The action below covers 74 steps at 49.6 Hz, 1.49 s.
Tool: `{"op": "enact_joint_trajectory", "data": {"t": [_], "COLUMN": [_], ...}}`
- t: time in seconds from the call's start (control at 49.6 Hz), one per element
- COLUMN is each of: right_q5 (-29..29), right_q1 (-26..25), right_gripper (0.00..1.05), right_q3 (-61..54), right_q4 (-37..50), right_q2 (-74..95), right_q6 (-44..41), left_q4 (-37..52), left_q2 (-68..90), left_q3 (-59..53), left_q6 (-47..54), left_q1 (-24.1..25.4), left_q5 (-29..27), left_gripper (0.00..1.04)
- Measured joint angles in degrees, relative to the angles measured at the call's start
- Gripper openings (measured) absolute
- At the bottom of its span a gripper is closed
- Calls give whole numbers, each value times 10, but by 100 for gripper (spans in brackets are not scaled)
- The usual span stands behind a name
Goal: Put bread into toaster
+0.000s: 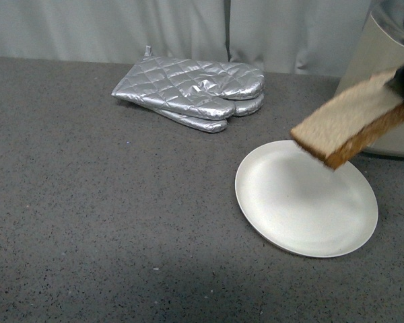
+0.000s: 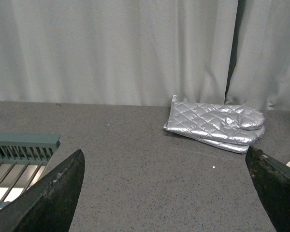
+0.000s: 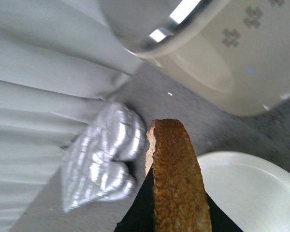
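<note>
Now the bread (image 1: 350,118), light-brown, dark-crusted, hangs tilted above the plate (image 1: 303,202)

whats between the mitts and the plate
Nothing: in the front view, only bare counter separates the mitts from the plate.

Soft, even light from overhead, no harsh shadows. Front view is sharp. The counter (image 1: 87,222) dims toward its near edge, and a thin soft shadow lies under the plate's (image 1: 303,202) near rim. The quilted mitts (image 1: 192,91) show small glints.

Right wrist view: the toaster (image 3: 222,53) is close and blurred, with a white glare streak on its metal top. The bread (image 3: 176,179) crust is in focus.

Left wrist view: the fingers (image 2: 53,193) of the left gripper (image 2: 164,151) are dark and soft-edged.
</note>
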Motion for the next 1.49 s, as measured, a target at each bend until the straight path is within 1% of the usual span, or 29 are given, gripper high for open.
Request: {"op": "enact_joint_trajectory", "data": {"t": [0.081,0.181,0.222,0.342,0.524,0.866,1.007,1.229,1.269,1.491], "right_q5": [45,116,133,215,292,328,353,397,398,416], "right_q1": [-7,-43,-54,-103,-130,-151,-152,-151,-151,-147], "right_gripper": [2,2,2,2,2,2,2,2,2,2], "right_q3": [36,95,112,165,189,222,235,257,263,276], "right_q4": [-48,-78,-88,-103,-104,-108,-111,-143,-155,-164], "right_q2": [-71,-111,-112,-90,-57,11,27,45,47,60], "right_q6": [-23,-66,-75,-122,-156,-152,-152,-150,-144,-142], "left_q4": [0,0,0,0,0,0,0,0,0,0], "left_q2": [0,0,0,0,0,0,0,0,0,0], "left_q3": [0,0,0,0,0,0,0,0,0,0], "left_q6": [0,0,0,0,0,0,0,0,0,0], "left_q1": [0,0,0,0,0,0,0,0,0,0], "left_q5": [0,0,0,0,0,0,0,0,0,0], "left_gripper": [98,98,98,98,98,98,98,98,98,98]}}
